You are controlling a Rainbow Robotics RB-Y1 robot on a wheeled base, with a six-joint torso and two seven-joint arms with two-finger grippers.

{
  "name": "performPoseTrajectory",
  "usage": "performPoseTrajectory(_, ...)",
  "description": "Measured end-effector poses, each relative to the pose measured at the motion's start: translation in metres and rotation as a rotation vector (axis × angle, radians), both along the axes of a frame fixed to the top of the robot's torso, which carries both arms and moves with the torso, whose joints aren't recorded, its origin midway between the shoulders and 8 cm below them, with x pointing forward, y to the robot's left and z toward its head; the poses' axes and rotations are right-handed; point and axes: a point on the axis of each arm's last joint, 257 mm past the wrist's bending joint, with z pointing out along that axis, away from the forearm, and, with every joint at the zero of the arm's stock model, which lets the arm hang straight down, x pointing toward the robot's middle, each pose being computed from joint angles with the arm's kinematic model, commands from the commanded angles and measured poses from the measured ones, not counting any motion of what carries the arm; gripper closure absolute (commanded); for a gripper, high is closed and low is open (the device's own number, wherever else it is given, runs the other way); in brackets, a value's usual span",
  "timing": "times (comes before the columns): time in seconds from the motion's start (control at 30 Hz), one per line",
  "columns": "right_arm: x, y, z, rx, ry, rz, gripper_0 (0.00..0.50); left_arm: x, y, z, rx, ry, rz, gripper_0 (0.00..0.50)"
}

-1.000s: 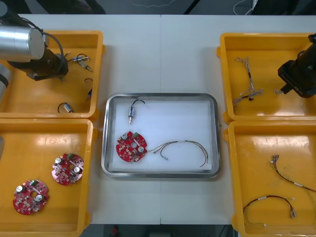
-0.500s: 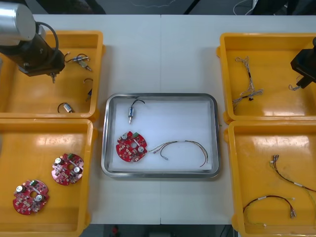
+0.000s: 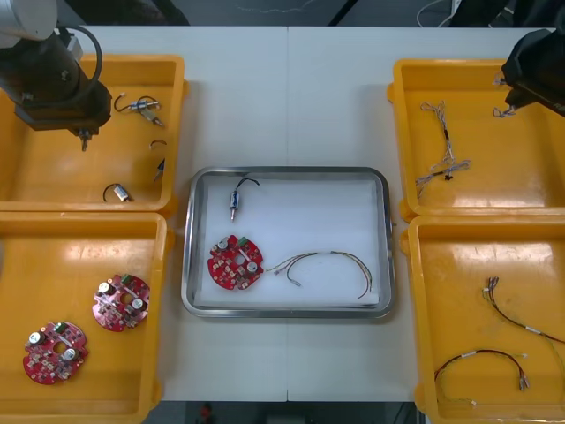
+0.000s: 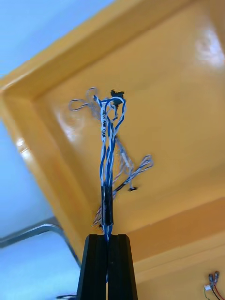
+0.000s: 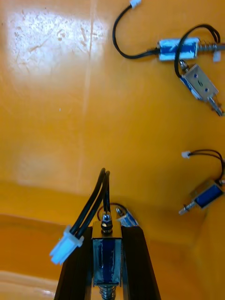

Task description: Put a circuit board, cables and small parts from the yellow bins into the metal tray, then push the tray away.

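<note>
My left gripper (image 3: 84,132) hangs over the far left yellow bin (image 3: 35,181), shut on a small metal part (image 5: 107,253) with black leads and a white plug. Over the far right yellow bin (image 3: 468,190) my right gripper (image 3: 515,99) is shut on a twisted blue and white cable (image 4: 108,154), which dangles from the fingers (image 4: 121,267). The metal tray (image 3: 287,309) in the middle holds a round red circuit board (image 3: 236,261), a small metal part (image 3: 237,201) and a red and yellow cable (image 3: 327,263).
Loose small metal parts (image 3: 141,108) lie in the far left bin, and more cable (image 3: 441,150) lies in the far right one. The near left bin (image 3: 88,402) holds two circuit boards (image 3: 121,303). In the near right bin (image 3: 424,380) are red and black cables (image 3: 494,358).
The right gripper has risen out of the far right bin toward the far edge, carrying the blue and white cable. The left gripper has lifted with its small metal part.
</note>
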Motion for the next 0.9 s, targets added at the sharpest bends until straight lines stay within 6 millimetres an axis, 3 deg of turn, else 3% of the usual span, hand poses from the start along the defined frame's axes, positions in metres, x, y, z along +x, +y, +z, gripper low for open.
performPoseTrajectory(0.13,-0.014,0.032,0.001,-0.082,-0.041,0.145,0.5,-0.01,-0.014,0.009,0.013,0.01,-0.028,0.499)
performPoseTrajectory(0.4,-0.046,0.101,-0.008,-0.159,-0.061,0.382,0.5,-0.006,-0.047,0.022,0.0,-0.048,-0.094,0.499)
performPoseTrajectory(0.67,-0.072,0.147,-0.008,-0.38,-0.15,0.698,0.5,-0.006,-0.07,0.027,-0.015,-0.077,-0.137,0.5)
performPoseTrajectory(0.9,-0.09,0.178,-0.037,-0.537,-0.131,0.934,0.5,-0.013,-0.076,0.031,-0.004,-0.127,-0.169,0.5)
